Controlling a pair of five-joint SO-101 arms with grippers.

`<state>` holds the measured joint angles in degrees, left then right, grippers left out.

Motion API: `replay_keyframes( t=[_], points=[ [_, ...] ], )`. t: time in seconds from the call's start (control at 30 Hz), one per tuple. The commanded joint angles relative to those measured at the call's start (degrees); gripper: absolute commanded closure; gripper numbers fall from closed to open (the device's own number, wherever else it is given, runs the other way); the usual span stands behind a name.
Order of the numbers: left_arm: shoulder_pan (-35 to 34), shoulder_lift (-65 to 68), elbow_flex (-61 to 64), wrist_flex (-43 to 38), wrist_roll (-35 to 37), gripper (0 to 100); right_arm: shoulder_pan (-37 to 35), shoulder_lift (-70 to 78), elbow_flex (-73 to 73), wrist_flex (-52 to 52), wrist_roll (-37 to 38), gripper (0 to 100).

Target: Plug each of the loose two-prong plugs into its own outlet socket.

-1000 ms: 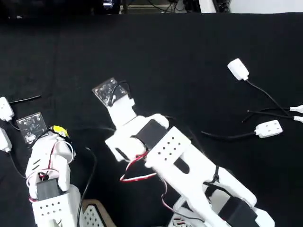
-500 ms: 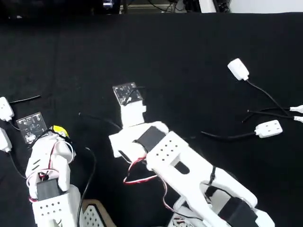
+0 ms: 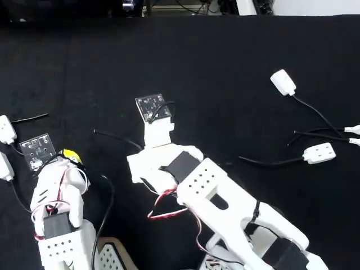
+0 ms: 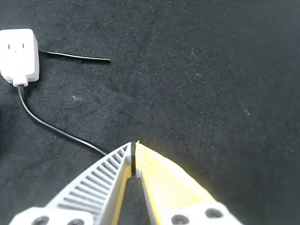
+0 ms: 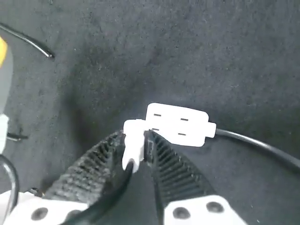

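Observation:
My right gripper (image 5: 137, 140) is shut on a small white two-prong plug (image 5: 132, 151), whose black cable trails back over the left finger. The plug's front end touches the side of a white outlet socket (image 5: 180, 124) lying flat with its slots facing up; I cannot tell whether the prongs are seated. In the high view this arm's wrist (image 3: 137, 163) sits mid-table and covers the plug and socket. My left gripper (image 4: 133, 152) is shut at the near left, low over the cloth. A white socket (image 4: 18, 56) lies ahead of it, and its black cable runs under the fingertips.
Black cloth covers the table (image 3: 225, 56). Two white sockets with black cables lie at the right (image 3: 283, 82) (image 3: 319, 152). Two more white pieces sit at the left edge (image 3: 5, 130) (image 3: 4, 166). A loose black cable end (image 4: 77, 57) lies near the left socket.
The right arm's wrist has swung rightward and a little farther from the table's front. The left arm has stayed still.

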<state>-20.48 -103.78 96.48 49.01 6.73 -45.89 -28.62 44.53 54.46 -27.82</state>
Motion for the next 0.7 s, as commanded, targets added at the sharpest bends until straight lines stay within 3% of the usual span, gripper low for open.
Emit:
replay_keyframes(
  t=[0.0,0.33,0.67],
  points=[
    [0.13,-0.44,0.92,0.0,0.0,97,2.55,-0.48,-0.84,-0.97,-2.11,98.7],
    [0.13,-0.44,0.92,0.0,-0.09,97,3.43,13.67,-6.64,-0.88,-2.46,98.7],
    [0.13,-0.44,0.92,0.0,-0.09,97,2.29,14.11,-7.78,-1.05,-4.04,98.7]
  ],
)
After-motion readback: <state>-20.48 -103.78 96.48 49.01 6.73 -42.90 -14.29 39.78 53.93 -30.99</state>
